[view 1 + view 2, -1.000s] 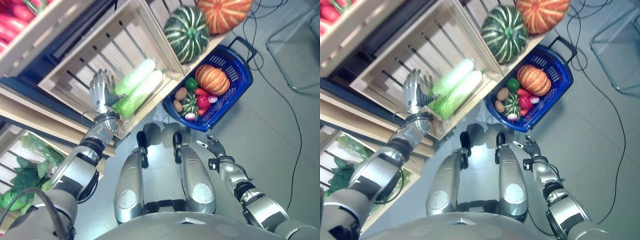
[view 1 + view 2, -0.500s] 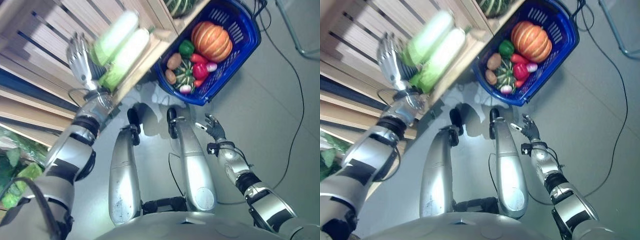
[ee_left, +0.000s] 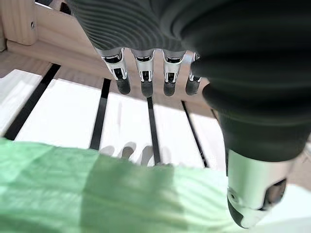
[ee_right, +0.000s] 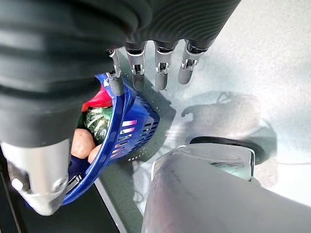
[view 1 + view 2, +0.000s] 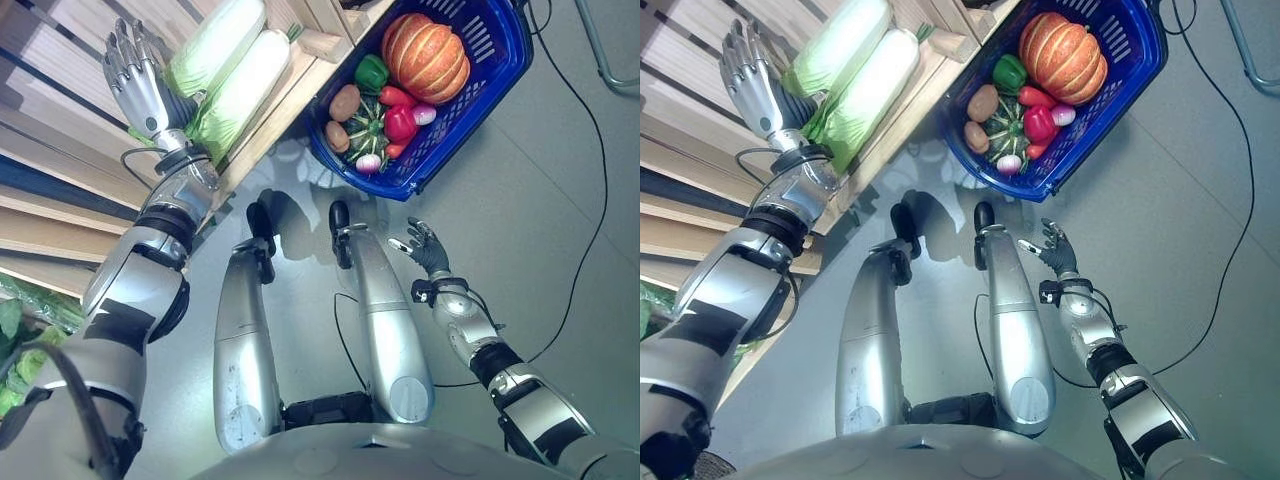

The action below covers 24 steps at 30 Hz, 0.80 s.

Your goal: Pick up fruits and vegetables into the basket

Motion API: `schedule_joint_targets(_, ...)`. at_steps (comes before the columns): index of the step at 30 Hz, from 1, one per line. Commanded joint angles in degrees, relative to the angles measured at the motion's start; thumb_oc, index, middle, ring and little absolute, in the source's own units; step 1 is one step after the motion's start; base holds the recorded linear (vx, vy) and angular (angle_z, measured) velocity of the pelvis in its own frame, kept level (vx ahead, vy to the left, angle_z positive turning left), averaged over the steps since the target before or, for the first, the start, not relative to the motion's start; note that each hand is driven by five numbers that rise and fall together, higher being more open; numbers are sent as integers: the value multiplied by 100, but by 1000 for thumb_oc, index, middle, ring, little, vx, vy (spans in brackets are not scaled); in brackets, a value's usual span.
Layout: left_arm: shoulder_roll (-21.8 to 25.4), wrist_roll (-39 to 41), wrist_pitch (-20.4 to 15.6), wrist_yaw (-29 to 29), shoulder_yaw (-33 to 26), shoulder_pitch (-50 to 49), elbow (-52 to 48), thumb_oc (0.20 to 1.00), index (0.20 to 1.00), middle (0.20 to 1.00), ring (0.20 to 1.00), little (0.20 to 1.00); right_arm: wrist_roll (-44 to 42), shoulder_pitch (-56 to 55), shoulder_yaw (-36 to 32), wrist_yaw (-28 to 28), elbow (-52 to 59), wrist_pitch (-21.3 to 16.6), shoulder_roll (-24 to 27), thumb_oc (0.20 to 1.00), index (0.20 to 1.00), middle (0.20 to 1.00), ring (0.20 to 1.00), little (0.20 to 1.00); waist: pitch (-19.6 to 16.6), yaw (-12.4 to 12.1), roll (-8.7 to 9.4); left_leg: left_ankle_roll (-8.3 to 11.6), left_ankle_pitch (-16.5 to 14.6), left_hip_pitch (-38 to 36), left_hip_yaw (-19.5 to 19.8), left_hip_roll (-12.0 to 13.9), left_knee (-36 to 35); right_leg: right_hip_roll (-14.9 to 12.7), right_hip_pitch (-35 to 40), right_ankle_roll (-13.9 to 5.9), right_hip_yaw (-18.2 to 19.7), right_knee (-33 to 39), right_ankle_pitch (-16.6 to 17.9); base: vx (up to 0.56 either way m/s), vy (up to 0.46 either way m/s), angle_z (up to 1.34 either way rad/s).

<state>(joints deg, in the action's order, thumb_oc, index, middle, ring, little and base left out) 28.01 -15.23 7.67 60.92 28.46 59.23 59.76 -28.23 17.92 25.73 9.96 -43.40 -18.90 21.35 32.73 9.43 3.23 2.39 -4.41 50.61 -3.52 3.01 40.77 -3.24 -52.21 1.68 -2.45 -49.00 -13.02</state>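
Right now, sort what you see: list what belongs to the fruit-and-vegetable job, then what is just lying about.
Job:
- two pale green cabbages in the wooden crate
- left hand, open beside them
- blue basket on the floor, holding an orange pumpkin, green pepper, potatoes, small striped squash

Lying about:
- leafy greens on the lower shelf
- right hand, idle, open

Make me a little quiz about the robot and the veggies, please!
1. True or false: the left robot hand is holding a cabbage.
2. Which is the biggest thing in the basket? A) the pumpkin B) the potato C) the green pepper
3. Fill in: the two cabbages lie in a wooden ____.

Key:
1. False. Its fingers are straight, beside the cabbages.
2. A.
3. Crate.

The right robot hand hangs open over the floor, below the basket.
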Motion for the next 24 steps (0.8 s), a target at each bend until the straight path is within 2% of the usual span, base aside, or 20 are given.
schedule_joint_targets(1, 263, -32, 141, 49, 17, -5, -69, 1000, 1000, 1000, 1000, 1000, -208, -514, 12, 105, 538, -232, 29, 1000, 1000, 1000, 1000, 1000, -294, -33, 83, -198, -863, -104, -366, -272, 415, 223, 263, -315, -51, 475, 269, 0, 0, 0)
schedule_joint_targets(7, 212, 107, 524, -360, 176, 19, 134, 1000, 1000, 1000, 1000, 1000, -246, -463, 47, 142, 645, -231, 12, 1000, 1000, 1000, 1000, 1000, -294, -11, 95, -169, -824, 13, -377, -253, 400, 226, 138, -345, -39, 507, 323, 0, 0, 0)
schedule_joint_targets(13, 213, 176, 749, -613, 359, 141, 270, 1000, 1000, 1000, 1000, 1000, -276, -352, 45, 143, 630, -267, 19, 1000, 1000, 1000, 1000, 1000, -294, 13, 84, -186, -762, 114, -408, -258, 318, 250, -1, -360, -36, 511, 371, 0, 0, 0)
schedule_joint_targets(18, 219, 92, 1141, -998, 575, 224, 323, 1000, 1000, 1000, 1000, 1000, -279, -366, 46, 172, 741, -292, 37, 1000, 1000, 1000, 1000, 1000, -294, 29, 77, -191, -723, 218, -432, -245, 259, 248, -134, -377, -42, 513, 406, 0, 0, 0)
schedule_joint_targets(20, 221, 96, 1251, -1030, 611, 281, 361, 818, 818, 818, 818, 818, -286, -368, 51, 175, 788, -305, 46, 1000, 1000, 1000, 1000, 1000, -294, 48, 82, -191, -695, 249, -441, -251, 210, 259, -188, -386, -37, 520, 424, 0, 0, 0)
schedule_joint_targets(21, 243, 179, 1331, -1055, 630, 322, 374, 379, 379, 379, 379, 379, -269, -394, 47, 180, 851, -311, 59, 1000, 1000, 1000, 1000, 1000, -294, 64, 81, -191, -680, 300, -452, -249, 195, 262, -244, -390, -26, 529, 435, 0, 0, 0)
schedule_joint_targets(22, 253, 189, 1360, -1050, 621, 335, 382, 266, 266, 266, 266, 266, -257, -399, 43, 172, 864, -319, 64, 1000, 1000, 1000, 1000, 1000, -294, 70, 80, -194, -679, 323, -460, -247, 194, 264, -268, -391, -21, 536, 440, 0, 0, 0)
schedule_joint_targets(23, 266, 226, 1411, -1017, 617, 356, 385, 200, 200, 200, 200, 200, -236, -406, 45, 181, 919, -309, 67, 1000, 1000, 1000, 1000, 1000, -294, 79, 80, -197, -665, 367, -469, -242, 187, 264, -316, -394, -20, 540, 455, 0, 0, 0)
schedule_joint_targets(24, 274, 239, 1430, -1004, 610, 366, 381, 200, 200, 200, 200, 200, -233, -410, 48, 185, 937, -309, 67, 1000, 1000, 1000, 1000, 1000, -294, 80, 83, -198, -659, 386, -469, -239, 186, 262, -333, -394, -20, 541, 462, 0, 0, 0)
